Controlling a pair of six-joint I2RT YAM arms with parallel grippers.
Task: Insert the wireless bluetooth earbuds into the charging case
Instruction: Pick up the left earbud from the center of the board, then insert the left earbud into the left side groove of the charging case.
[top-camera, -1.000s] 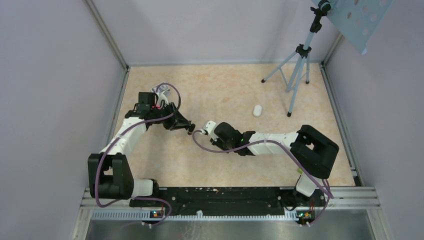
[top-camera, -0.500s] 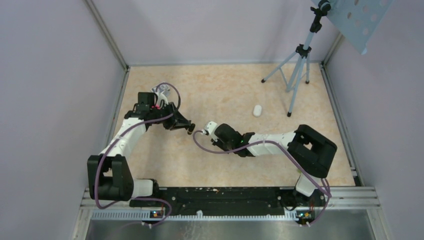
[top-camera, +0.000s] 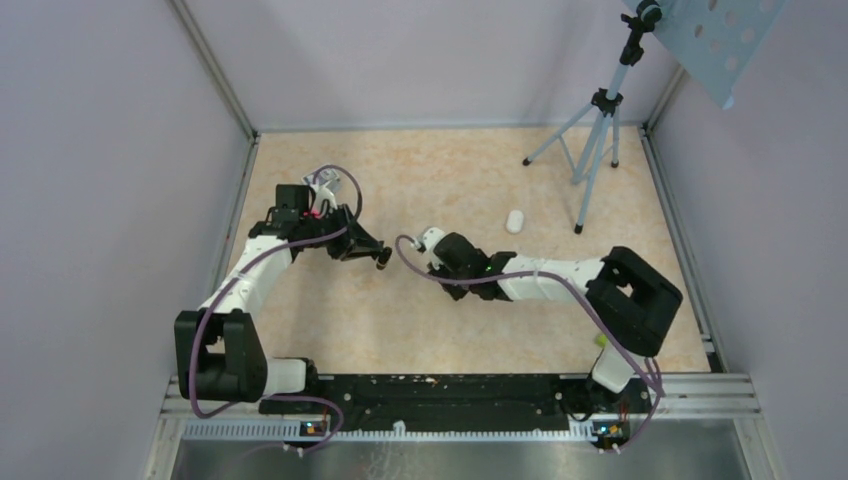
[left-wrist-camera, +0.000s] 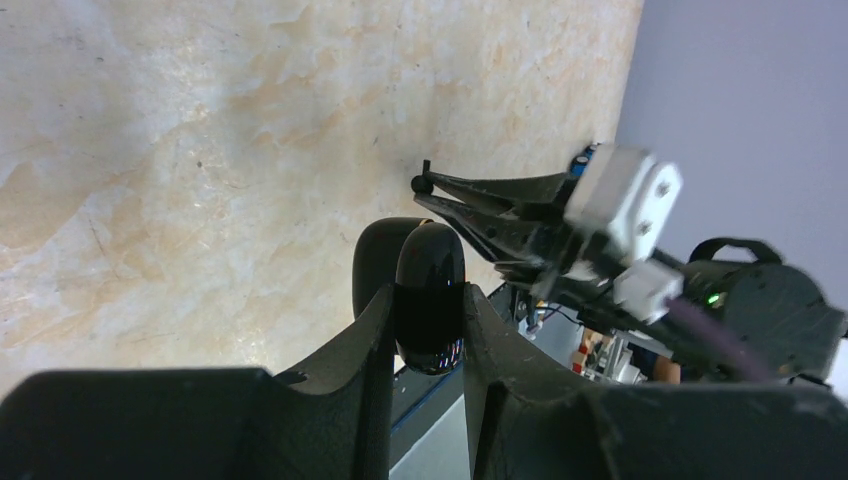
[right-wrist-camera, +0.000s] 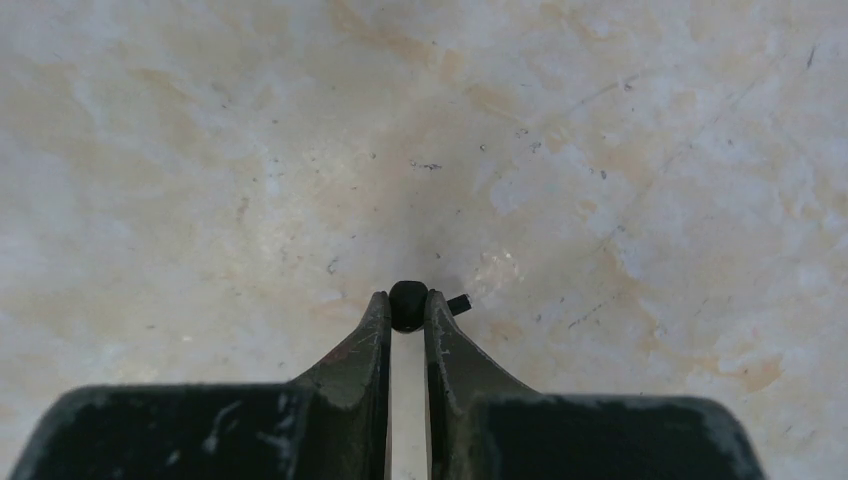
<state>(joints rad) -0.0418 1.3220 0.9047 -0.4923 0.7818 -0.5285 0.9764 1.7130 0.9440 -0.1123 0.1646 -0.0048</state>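
From the left wrist, the left gripper (left-wrist-camera: 428, 295) is nearly closed. Its two fingers are clamped on the charging case (left-wrist-camera: 430, 265), a glossy black pebble held over the marbled table (left-wrist-camera: 200, 150). A second dark lobe beside it may be the raised lid (whether the case is open cannot be told from this angle). Just beyond the case, the right gripper (left-wrist-camera: 422, 190) reaches in with its slim fingers pinched together.

From the right wrist, those fingers are squeezed onto a tiny dark rounded earbud (right-wrist-camera: 407, 304), a short stub jutting to one side of it.

From above, the two grippers sit near each other left of centre, not touching. A white pill-shaped object (top-camera: 515, 221) lies well apart from them, towards the tripod (top-camera: 595, 140). No second bud shows anywhere.

The step in hand looks like bringing this bud to the case. The next move calls for lining it up over its socket (stub turned the right way), easing it in and only then letting go, while the left arm keeps the case steady.
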